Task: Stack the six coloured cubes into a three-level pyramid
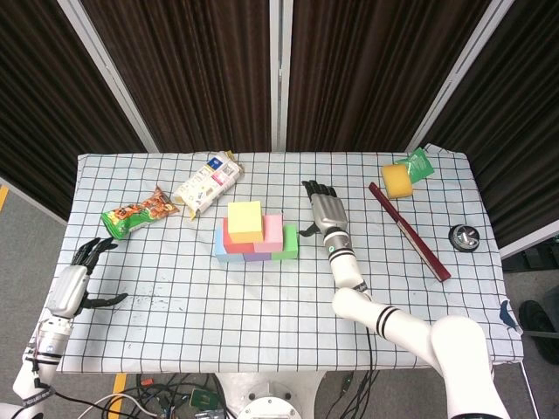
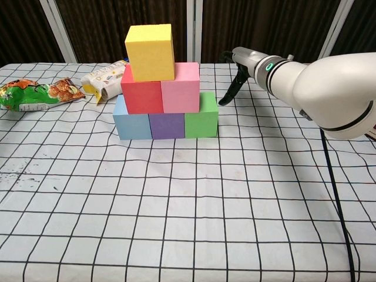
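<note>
Six cubes stand stacked mid-table. Blue (image 2: 133, 124), purple (image 2: 166, 124) and green (image 2: 201, 121) cubes form the bottom row. Red (image 2: 142, 95) and pink (image 2: 181, 88) cubes sit on them. The yellow cube (image 2: 150, 51) is on top, mostly over the red one; in the head view it is the yellow cube (image 1: 245, 221). My right hand (image 1: 325, 209) hovers just right of the stack, fingers stretched out and holding nothing. My left hand (image 1: 77, 278) hovers at the table's left edge with its fingers apart and nothing in it.
A green-orange snack bag (image 1: 138, 212) and a white packet (image 1: 207, 183) lie behind and left of the stack. A yellow sponge (image 1: 397, 181), a green packet (image 1: 417, 163), a long red bar (image 1: 409, 231) and a small black round object (image 1: 464, 236) lie at the right.
</note>
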{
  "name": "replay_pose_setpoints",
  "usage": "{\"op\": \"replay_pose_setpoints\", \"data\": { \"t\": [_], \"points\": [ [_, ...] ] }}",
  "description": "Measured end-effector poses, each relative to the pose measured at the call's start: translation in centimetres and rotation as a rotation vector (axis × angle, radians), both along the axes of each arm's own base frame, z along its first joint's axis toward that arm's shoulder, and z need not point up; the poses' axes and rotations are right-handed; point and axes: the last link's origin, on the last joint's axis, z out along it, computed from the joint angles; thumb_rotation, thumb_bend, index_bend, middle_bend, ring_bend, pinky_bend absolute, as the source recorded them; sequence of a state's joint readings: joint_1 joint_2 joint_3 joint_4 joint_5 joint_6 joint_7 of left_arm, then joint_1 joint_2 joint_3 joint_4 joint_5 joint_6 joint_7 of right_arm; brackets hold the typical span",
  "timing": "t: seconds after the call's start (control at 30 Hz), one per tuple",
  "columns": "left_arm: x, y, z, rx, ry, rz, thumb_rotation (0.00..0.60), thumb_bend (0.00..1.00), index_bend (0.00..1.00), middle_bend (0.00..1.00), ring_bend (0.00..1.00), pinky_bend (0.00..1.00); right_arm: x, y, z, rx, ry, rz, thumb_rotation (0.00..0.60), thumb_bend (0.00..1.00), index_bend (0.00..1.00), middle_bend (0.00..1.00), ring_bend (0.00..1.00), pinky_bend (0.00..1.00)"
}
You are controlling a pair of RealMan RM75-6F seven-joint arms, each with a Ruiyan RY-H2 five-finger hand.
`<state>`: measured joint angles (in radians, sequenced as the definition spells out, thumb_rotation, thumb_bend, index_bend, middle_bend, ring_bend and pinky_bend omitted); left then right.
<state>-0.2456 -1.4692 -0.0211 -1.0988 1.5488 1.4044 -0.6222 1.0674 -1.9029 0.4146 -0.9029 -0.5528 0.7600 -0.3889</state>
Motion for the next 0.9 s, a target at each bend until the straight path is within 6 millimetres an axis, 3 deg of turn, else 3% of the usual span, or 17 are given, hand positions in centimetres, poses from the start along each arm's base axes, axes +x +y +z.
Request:
{"op": "replay_pose_setpoints", "data": {
  "t": [0.2, 0.43, 0.63, 0.8, 0.9],
  "points": [
    [0.1, 0.1, 0.3, 0.004, 0.013, -0.004, 0.6, 0.0, 0.07, 0.16, 0.0, 0.03, 0.2, -0.1, 2.7, -0.048, -0.01, 0.04, 0.6, 0.01, 0.0, 0.02, 0.0, 0.0],
    [0.5, 0.3, 0.6, 0.019, 0.049, -0.016, 0.6, 0.0, 0.07, 0.16, 0.0, 0.03, -0.2, 1.1, 8.5, -0.127, 0.05, 0.137, 0.6, 0.01, 0.0, 0.0, 0.0, 0.0],
    [1.0, 0.4, 0.9, 0.029, 0.1, -0.028, 0.6, 0.0, 0.07, 0.16, 0.0, 0.03, -1.8, 5.4, 13.6, -0.152, 0.162, 0.222, 0.6, 0.0, 0.0, 0.0, 0.0, 0.0],
    [1.5, 0.3, 1.2, 0.049, 0.164, -0.039, 0.6, 0.0, 0.07, 0.16, 0.0, 0.02, -4.6, 11.0, 18.2, -0.187, 0.294, 0.265, 0.6, 0.01, 0.0, 0.0, 0.0, 0.0],
    [1.8, 0.0, 1.3, 0.064, 0.202, -0.04, 0.6, 0.0, 0.07, 0.16, 0.0, 0.02, -6.7, 14.0, 19.9, -0.225, 0.338, 0.261, 0.6, 0.01, 0.0, 0.0, 0.0, 0.0]
  ]
}}
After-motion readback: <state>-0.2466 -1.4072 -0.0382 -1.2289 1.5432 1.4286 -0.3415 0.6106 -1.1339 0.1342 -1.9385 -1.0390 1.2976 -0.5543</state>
